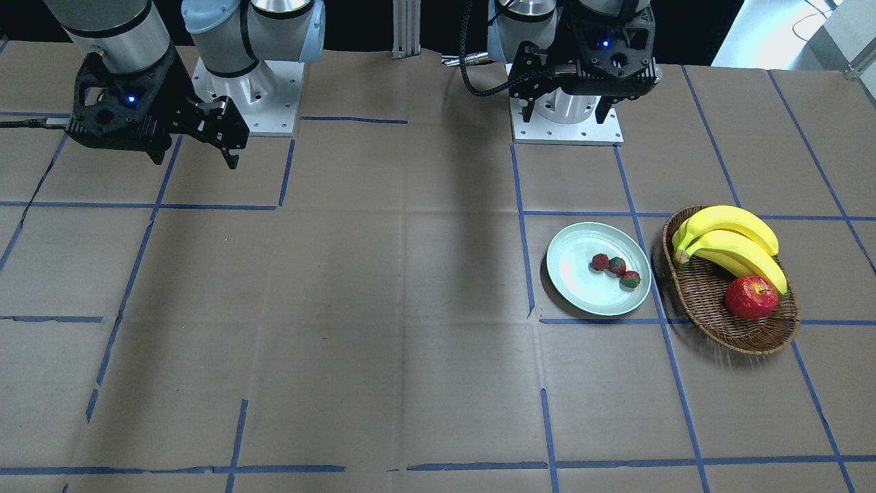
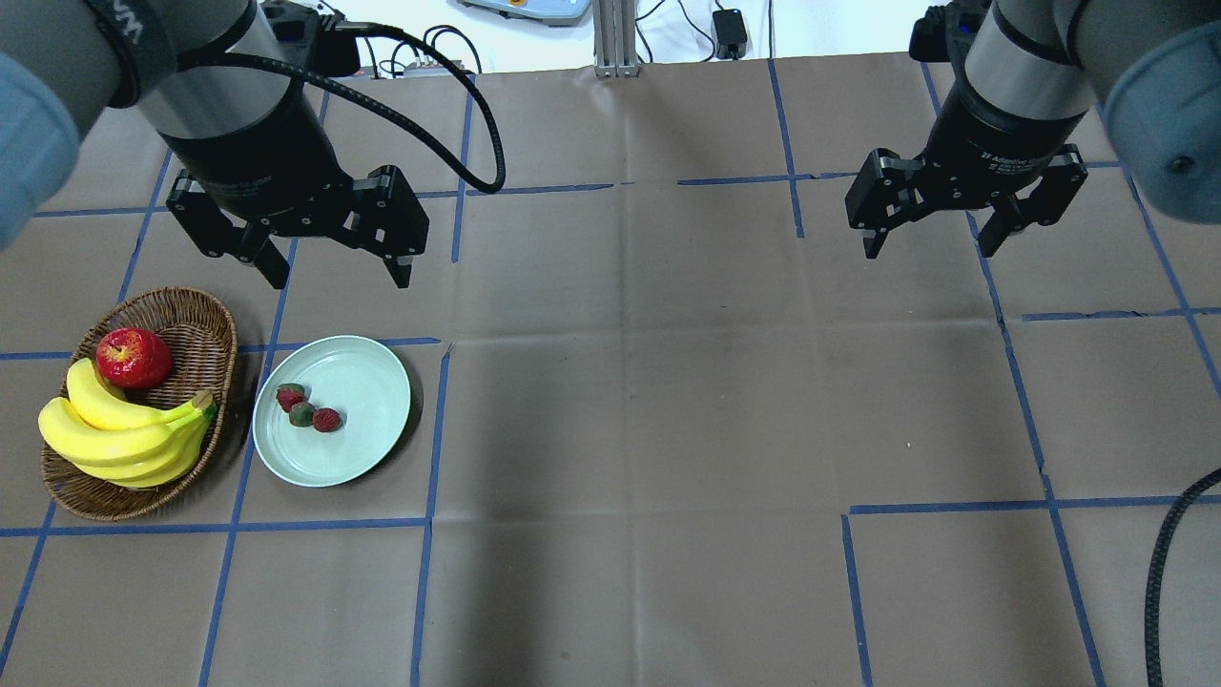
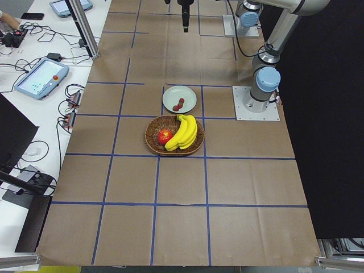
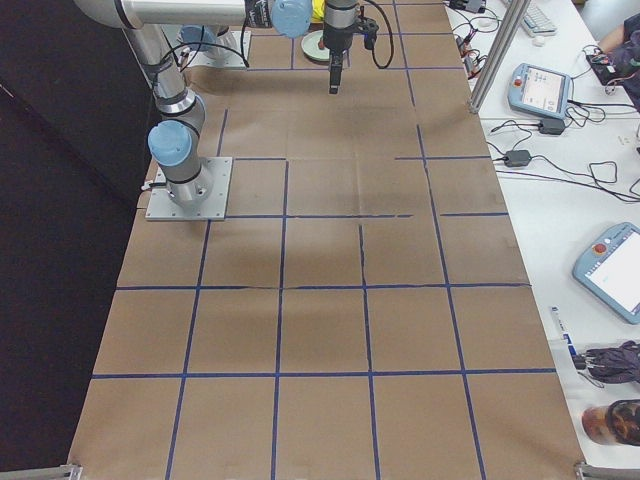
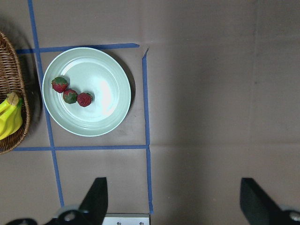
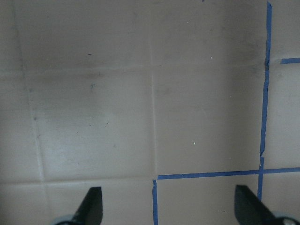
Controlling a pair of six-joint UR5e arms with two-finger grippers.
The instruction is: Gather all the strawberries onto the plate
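Three strawberries (image 2: 302,413) are counted, all lying inside the rim of the plate (image 2: 367,382). They are set in a short row on the half of the plate nearer the basket (image 2: 196,310), close together and perhaps touching. Whether each rests on its side or its cap cannot be told.

- The plate stands on the table (image 2: 668,382) just beside the basket, rims near but apart, on the robot's left side.
- The apple (image 2: 134,357) and bananas (image 2: 124,434) are seen in the basket. No berry is made out among them.
- The left gripper (image 2: 339,272) is held above the table, back from the plate towards the robot's base. Its jaws are spread wide and nothing is held between them, as the left wrist view confirms.
- The right gripper (image 2: 928,246) is held high over bare paper and blue tape (image 2: 1021,401), well apart from the plate. Its jaws are likewise spread and nothing is carried.

Progress, as judged: collection appears complete. All three berries are accounted for in the plate, and no further berry is picked out in any view. Nothing is seen to remain for pickup. At most, the arms are left to be parked.
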